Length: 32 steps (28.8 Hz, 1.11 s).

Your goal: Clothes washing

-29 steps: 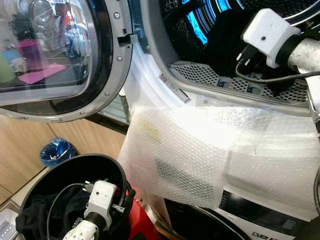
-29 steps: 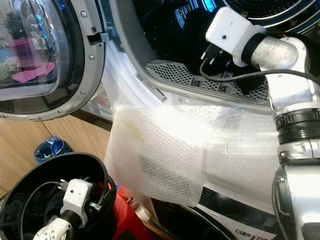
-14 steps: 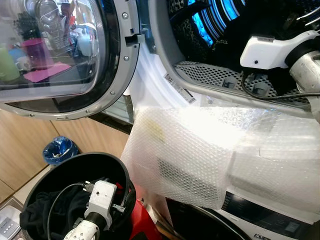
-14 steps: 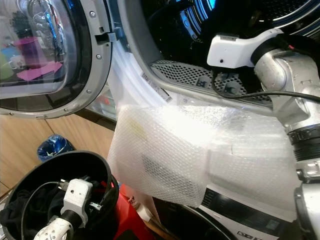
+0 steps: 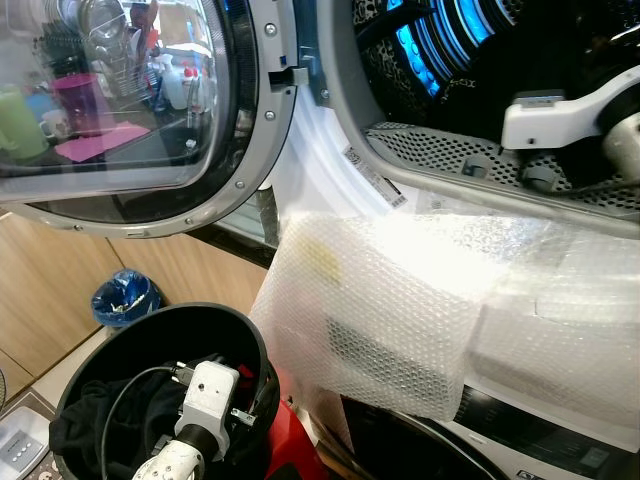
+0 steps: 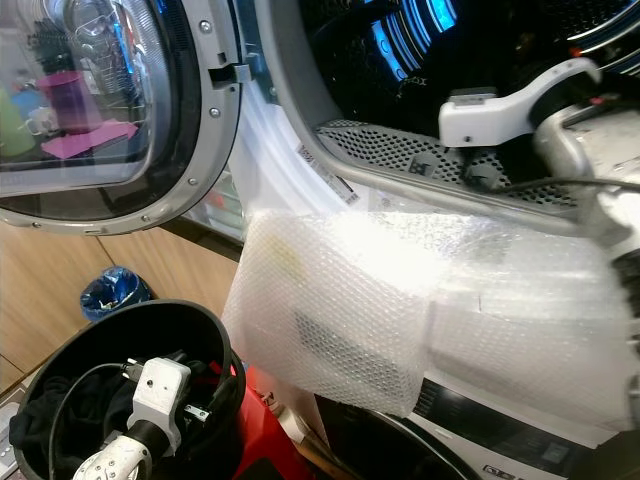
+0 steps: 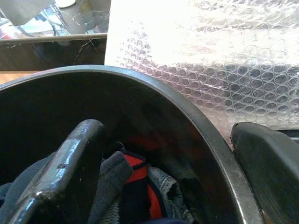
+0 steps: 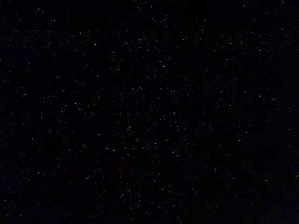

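Left wrist view: my left gripper (image 7: 173, 186) sits at the black bin (image 7: 196, 116), fingers (image 7: 65, 168) spread wide, one inside over the clothes (image 7: 117, 182), the other outside the rim. Nothing clamped. Dark laundry with a red and grey piece is in the bin, just under the inner finger.

Head views, near to far:
- Bin (image 5: 110, 350) low in front of me, left wrist camera (image 5: 205, 395) poking into it. Same pose as a second ago, no change on this side.
- Bubble wrap (image 5: 400, 300) draped over the washer's front, between the bin and the drum opening.
- Washer door (image 5: 120, 100) swung open to the left.
- Right arm (image 6: 560, 110) reaches over the sill into the drum (image 5: 470, 60). Over the last second the wrist has risen a little and rolled across the perforated lip (image 5: 450, 155), pointing deeper in. Some of the shift is my head moving.

Right wrist view is black, so I cannot tell how the right gripper's fingers stand, or whether it carries anything.

Judgement: right side is mid-deposit or just done inside the drum; left stays astride the bin's rim, as if to steady the bin. A big heap of dark laundry is already in the drum, and the bin is only part filled.
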Tool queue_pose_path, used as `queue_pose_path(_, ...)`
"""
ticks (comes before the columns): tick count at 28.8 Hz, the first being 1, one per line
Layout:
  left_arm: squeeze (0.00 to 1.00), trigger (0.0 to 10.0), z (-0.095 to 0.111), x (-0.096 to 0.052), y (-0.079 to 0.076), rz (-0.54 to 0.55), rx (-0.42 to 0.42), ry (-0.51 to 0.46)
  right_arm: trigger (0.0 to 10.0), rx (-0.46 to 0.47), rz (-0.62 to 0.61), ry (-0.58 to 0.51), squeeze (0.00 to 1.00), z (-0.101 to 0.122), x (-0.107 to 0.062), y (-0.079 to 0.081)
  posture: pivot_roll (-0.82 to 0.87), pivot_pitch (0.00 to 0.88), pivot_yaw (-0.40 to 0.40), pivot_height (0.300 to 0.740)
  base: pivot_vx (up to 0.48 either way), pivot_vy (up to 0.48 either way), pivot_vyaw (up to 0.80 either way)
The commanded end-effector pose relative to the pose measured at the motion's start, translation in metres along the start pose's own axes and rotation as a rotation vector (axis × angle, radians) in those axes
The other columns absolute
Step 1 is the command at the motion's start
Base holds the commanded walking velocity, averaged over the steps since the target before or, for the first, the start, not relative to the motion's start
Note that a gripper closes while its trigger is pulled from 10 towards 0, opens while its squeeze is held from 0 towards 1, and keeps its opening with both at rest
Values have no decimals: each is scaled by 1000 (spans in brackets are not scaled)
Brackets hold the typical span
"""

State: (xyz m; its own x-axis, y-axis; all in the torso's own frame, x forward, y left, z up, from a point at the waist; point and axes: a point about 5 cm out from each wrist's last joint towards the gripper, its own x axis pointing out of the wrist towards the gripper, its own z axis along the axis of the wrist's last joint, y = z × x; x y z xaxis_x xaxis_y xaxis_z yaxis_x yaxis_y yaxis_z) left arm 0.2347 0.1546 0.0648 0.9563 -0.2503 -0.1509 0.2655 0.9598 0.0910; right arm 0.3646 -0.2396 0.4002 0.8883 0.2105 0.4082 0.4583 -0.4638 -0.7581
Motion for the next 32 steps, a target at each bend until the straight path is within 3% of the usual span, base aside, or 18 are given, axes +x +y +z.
queue_pose_path(1, 0, 10000, -3, -3, 9, 32, 21, 16, 10000, 45, 106, -13, 0, -13, -9, 17, -28, 84, 79, 740, 0, 0, 0)
queue_pose_path(2, 0, 10000, -3, -3, 9, 32, 20, 16, 10000, 94, 127, -24, 0, -13, -11, 19, -28, 84, 79, 740, 0, 0, 0)
queue_pose_path(4, 0, 10000, -3, -3, 9, 31, 19, 16, 10000, 348, 157, -56, 0, -10, -12, 19, -30, 83, 78, 740, 0, 0, 0)
queue_pose_path(7, 0, 10000, -3, -2, 9, 27, 19, 16, 10000, 422, 244, -137, 0, -4, -16, 21, -31, 82, 79, 740, 0, 0, 0)
queue_pose_path(10, 0, 10000, -2, -2, 8, 23, 19, 16, 10000, 427, 437, -216, 0, 2, -27, 38, -31, 81, 77, 740, 0, 0, 0)
queue_pose_path(14, 0, 10000, -2, -2, 8, 22, 20, 16, 10000, 389, 538, -257, 0, 5, -33, 47, -31, 81, 77, 740, 0, 0, 0)
queue_pose_path(15, 0, 10000, -2, -2, 8, 21, 19, 15, 10000, 410, 616, -289, 0, 7, -39, 51, -31, 81, 77, 740, 0, 0, 0)
queue_pose_path(17, 0, 10000, -2, -2, 8, 20, 19, 15, 10000, 409, 633, -294, 0, 7, -41, 52, -31, 81, 77, 740, 0, 0, 0)
queue_pose_path(19, 0, 10000, -2, -2, 8, 19, 18, 15, 10000, 383, 680, -302, 0, 5, -45, 55, -33, 81, 75, 740, 0, 0, 0)
queue_pose_path(24, 0, 10000, -2, -2, 8, 16, 17, 15, 10000, 212, 786, -231, 0, -17, -55, 59, -33, 79, 74, 740, 0, 0, 0)
queue_pose_path(26, 0, 10000, -2, -2, 8, 16, 17, 15, 10000, 224, 790, -230, 0, -18, -56, 58, -33, 79, 74, 740, 0, 0, 0)
queue_pose_path(29, 0, 10000, -2, -2, 8, 17, 17, 14, 10000, 340, 787, -267, 0, -17, -56, 50, -35, 76, 73, 740, 0, 0, 0)
queue_pose_path(32, 0, 10000, -2, -2, 8, 15, 17, 14, 10000, 397, 755, -260, 0, -21, -53, 44, -35, 74, 74, 740, 0, 0, 0)
